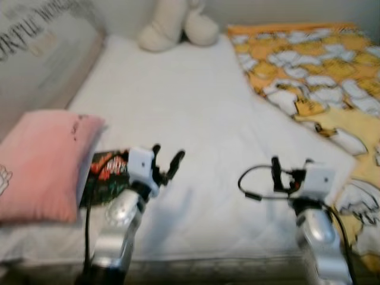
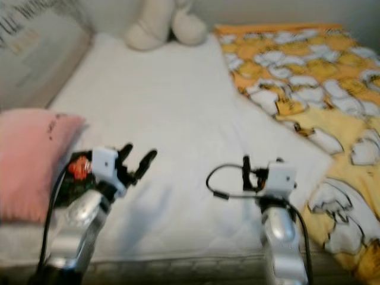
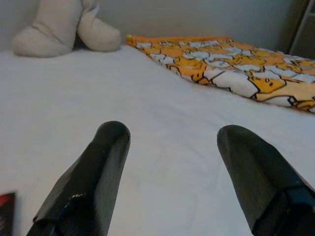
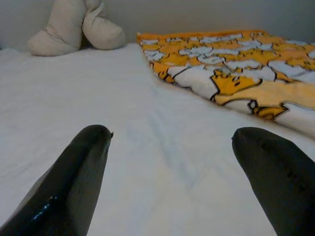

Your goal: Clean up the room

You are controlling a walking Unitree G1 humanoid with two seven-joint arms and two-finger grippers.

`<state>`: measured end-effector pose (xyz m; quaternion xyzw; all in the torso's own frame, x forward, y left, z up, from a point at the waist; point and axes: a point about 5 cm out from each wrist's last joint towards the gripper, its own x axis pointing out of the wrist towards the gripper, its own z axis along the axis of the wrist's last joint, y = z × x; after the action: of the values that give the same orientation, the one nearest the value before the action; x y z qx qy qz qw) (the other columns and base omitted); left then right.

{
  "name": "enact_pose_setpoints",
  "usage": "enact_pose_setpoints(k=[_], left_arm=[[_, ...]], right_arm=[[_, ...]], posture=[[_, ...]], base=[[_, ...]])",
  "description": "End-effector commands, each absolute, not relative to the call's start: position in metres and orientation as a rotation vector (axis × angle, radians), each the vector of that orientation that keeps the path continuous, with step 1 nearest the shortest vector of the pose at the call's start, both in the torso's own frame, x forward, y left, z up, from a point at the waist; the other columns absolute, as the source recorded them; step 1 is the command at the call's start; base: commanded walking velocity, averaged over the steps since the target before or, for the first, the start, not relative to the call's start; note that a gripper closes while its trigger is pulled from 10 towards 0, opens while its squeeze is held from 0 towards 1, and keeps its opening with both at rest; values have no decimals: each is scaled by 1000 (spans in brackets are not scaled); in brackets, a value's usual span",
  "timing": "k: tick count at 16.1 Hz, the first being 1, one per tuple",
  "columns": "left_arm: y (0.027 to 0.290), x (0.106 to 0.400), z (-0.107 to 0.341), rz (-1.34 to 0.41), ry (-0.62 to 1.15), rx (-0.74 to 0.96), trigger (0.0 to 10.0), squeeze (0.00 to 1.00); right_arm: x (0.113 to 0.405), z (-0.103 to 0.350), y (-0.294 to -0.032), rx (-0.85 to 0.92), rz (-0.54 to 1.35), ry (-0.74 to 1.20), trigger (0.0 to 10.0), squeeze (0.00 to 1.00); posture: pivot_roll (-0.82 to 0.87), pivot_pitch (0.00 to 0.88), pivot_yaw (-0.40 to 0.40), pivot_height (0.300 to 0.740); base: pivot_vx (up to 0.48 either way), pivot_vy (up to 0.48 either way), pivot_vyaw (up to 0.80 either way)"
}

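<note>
A white bed sheet [image 1: 178,107] stretches ahead of me. My left gripper [image 1: 167,153] hovers open over its near left part, nothing between its fingers. Just left of that wrist lies a dark packet [image 1: 107,172] with red and green print, partly tucked against a pink pillow [image 1: 41,163]. My right gripper [image 1: 291,169] is open over the near right part of the sheet, close to the edge of an orange and yellow patterned blanket [image 1: 314,71]. A cream plush toy [image 1: 175,24] sits at the far end of the bed.
A grey cushion or board with lettering [image 1: 41,47] stands along the left side. The blanket covers the right side of the bed and hangs over its near right corner. The bed's front edge [image 1: 208,261] runs just below both arms.
</note>
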<state>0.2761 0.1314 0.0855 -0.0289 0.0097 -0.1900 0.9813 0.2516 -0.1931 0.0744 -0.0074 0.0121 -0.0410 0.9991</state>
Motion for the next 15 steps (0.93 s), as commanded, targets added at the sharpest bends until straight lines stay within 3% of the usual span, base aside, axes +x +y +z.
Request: enact_pose_setpoints(k=[1, 5, 6, 7, 14, 15], left_arm=[[134, 279, 86, -372, 28, -57, 10000, 0], [145, 281, 81, -301, 52, -40, 10000, 0], [152, 280, 81, -254, 40, -30, 10000, 961], [155, 279, 80, -248, 34, -42, 10000, 1000], [149, 279, 82, -277, 26, -49, 10000, 1000], [145, 278, 84, -331, 22, -104, 10000, 0]], right_arm=[[254, 80, -193, -21, -75, 7, 10000, 0], [249, 81, -201, -11, -133, -18, 10000, 0], [247, 82, -205, -19, -155, -24, 10000, 0], [246, 81, -207, -29, -166, -24, 10000, 0], [244, 79, -209, -37, -181, -21, 10000, 0], [244, 79, -208, -38, -177, -19, 10000, 0]], posture=[[-118, 0, 49, 740], [-120, 0, 50, 740], [-121, 0, 51, 740], [-120, 0, 49, 740], [-116, 0, 46, 740], [-117, 0, 46, 740]], base=[[0, 0, -638], [0, 0, -638], [0, 0, -631], [0, 0, -631], [0, 0, -624], [0, 0, -619]])
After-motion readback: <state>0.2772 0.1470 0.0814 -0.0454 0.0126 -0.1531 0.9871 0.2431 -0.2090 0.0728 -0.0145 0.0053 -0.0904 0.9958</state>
